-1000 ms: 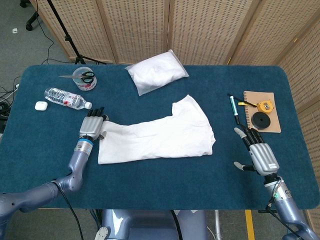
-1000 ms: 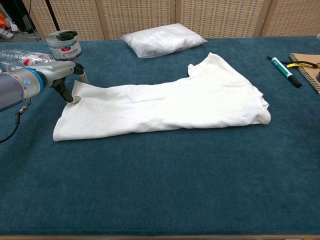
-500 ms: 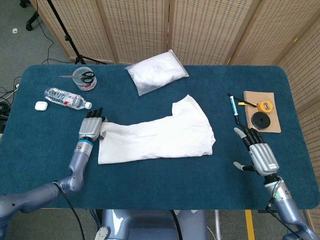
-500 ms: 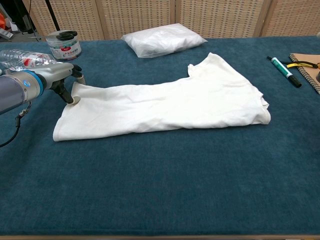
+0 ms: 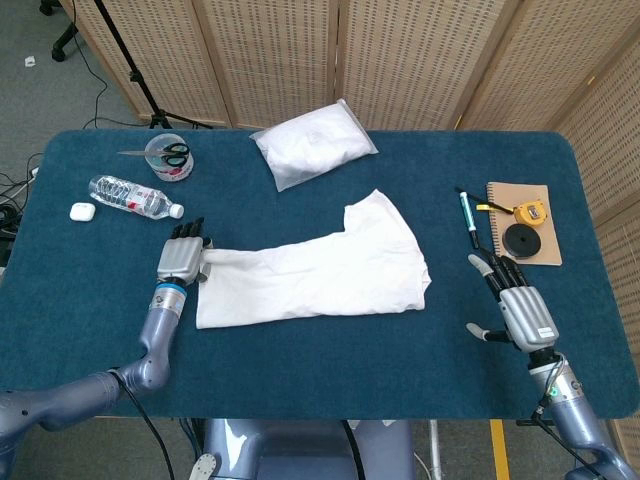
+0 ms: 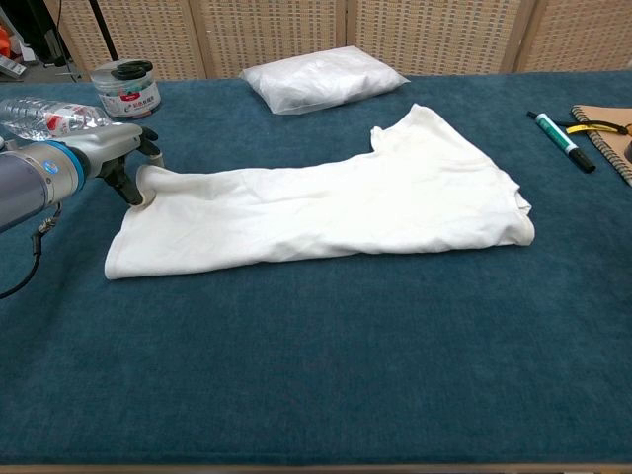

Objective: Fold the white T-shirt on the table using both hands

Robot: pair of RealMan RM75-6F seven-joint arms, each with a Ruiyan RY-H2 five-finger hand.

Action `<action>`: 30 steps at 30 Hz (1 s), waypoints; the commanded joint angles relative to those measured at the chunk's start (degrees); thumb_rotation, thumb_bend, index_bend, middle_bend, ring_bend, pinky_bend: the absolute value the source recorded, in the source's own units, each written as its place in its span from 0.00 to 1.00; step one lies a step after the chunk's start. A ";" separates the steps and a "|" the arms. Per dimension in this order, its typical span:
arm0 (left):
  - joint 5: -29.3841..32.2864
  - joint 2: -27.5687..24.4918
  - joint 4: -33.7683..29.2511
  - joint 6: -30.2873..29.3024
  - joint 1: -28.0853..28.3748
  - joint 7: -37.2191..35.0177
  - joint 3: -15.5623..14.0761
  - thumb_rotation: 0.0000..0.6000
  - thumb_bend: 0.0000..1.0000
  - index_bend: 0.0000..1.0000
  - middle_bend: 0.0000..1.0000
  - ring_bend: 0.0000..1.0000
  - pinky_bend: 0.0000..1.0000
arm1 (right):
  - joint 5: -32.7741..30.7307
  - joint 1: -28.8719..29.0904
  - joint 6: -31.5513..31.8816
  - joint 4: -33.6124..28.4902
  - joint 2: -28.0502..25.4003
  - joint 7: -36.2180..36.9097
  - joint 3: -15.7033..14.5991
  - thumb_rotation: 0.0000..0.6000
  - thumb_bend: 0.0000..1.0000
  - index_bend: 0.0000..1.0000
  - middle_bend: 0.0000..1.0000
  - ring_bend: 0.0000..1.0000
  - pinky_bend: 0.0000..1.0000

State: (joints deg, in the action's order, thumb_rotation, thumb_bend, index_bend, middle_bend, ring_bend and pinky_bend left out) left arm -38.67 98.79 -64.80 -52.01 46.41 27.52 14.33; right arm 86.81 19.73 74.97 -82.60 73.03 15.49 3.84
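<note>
The white T-shirt lies flat across the middle of the blue table, folded into a long band with its hem end to the left. My left hand is at the shirt's far-left upper corner, palm down. In the chest view this left hand pinches that corner, and the cloth curls up around the fingertips. My right hand hovers apart from the shirt near the table's right front, fingers spread and holding nothing. The chest view does not show it.
A clear bag of white cloth lies behind the shirt. At back left are a water bottle, a tub with scissors and a small white case. To the right lie a marker, a notebook, a tape measure and a black disc.
The left hand has closed in on the shirt's left corner, which now curls up off the table around its fingertips. The right hand has not moved.
</note>
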 commanded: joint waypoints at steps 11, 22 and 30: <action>-0.98 -0.26 -0.58 -0.60 -0.82 -0.85 0.40 1.00 0.53 0.79 0.00 0.00 0.00 | 0.09 -0.14 -0.16 0.02 -0.15 0.80 0.30 1.00 0.00 0.00 0.00 0.00 0.00; 3.20 -10.02 -6.64 0.95 -3.18 3.03 -1.45 1.00 0.55 0.80 0.00 0.00 0.00 | 0.37 -0.15 -0.39 0.02 -0.05 0.56 0.28 1.00 0.00 0.00 0.00 0.00 0.00; 2.03 -18.39 -9.16 1.87 -7.02 -0.50 -3.22 1.00 0.56 0.80 0.00 0.00 0.00 | 0.46 -0.12 -0.71 -0.01 0.15 -0.13 0.19 1.00 0.00 0.00 0.00 0.00 0.00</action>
State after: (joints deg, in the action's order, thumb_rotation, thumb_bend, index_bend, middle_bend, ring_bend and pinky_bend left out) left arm -36.01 82.08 -73.24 -50.44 40.63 28.41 11.71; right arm 87.26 19.61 74.28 -82.61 73.16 15.39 4.04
